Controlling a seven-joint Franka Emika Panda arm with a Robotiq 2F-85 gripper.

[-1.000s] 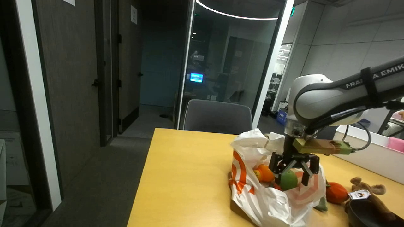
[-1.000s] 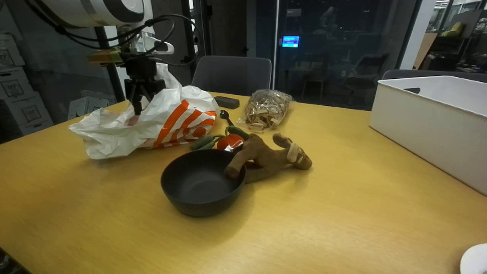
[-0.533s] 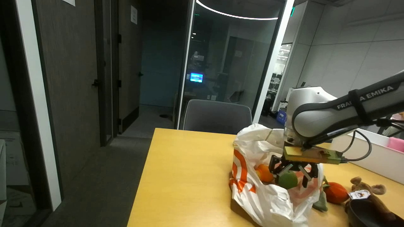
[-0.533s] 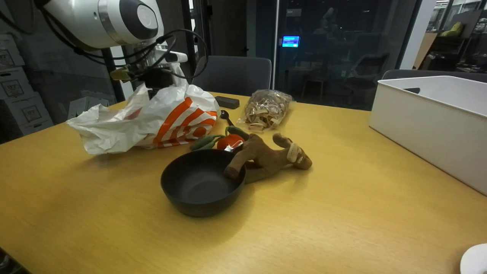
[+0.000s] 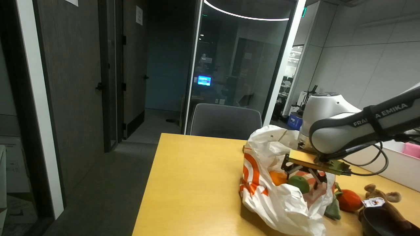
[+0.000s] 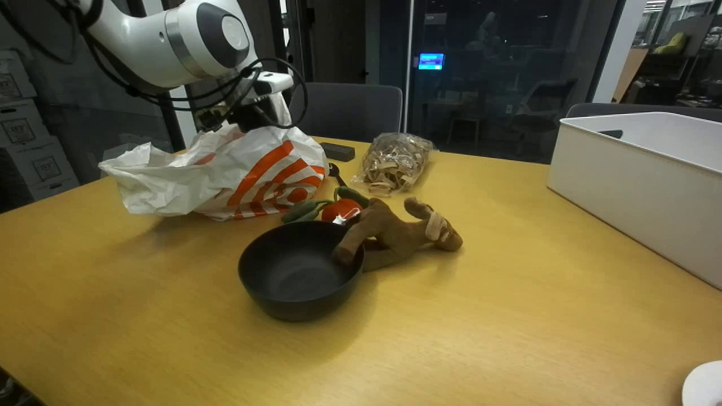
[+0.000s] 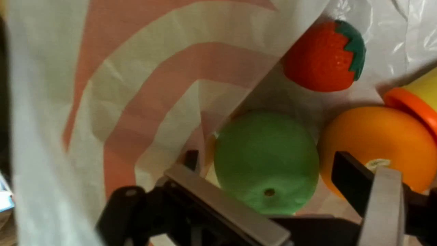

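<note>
My gripper [image 7: 268, 164] is open at the mouth of a white plastic bag [image 5: 262, 196] with orange stripes. The bag also shows in an exterior view [image 6: 259, 175], where it hides the fingers. In the wrist view a round green fruit [image 7: 266, 147] lies between the open fingers. I cannot tell whether they touch it. An orange fruit [image 7: 379, 143] lies right of the green one, behind the right fingertip. A red strawberry [image 7: 321, 58] with a green top and a yellow and orange item [image 7: 414, 99] also lie in the bag.
A black bowl [image 6: 299, 276] and a brown plush toy [image 6: 400, 231] stand in front of the bag. Near them lie a red vegetable [image 6: 341, 210] and green peppers [image 6: 304, 211]. A clear bag of bands [image 6: 395, 163] and a white bin [image 6: 632, 180] stand farther along the table.
The gripper has moved down into the bag's mouth and its hand has tilted. The bag's rim has shifted and crumpled slightly. The green fruit shows a little higher in an exterior view.
</note>
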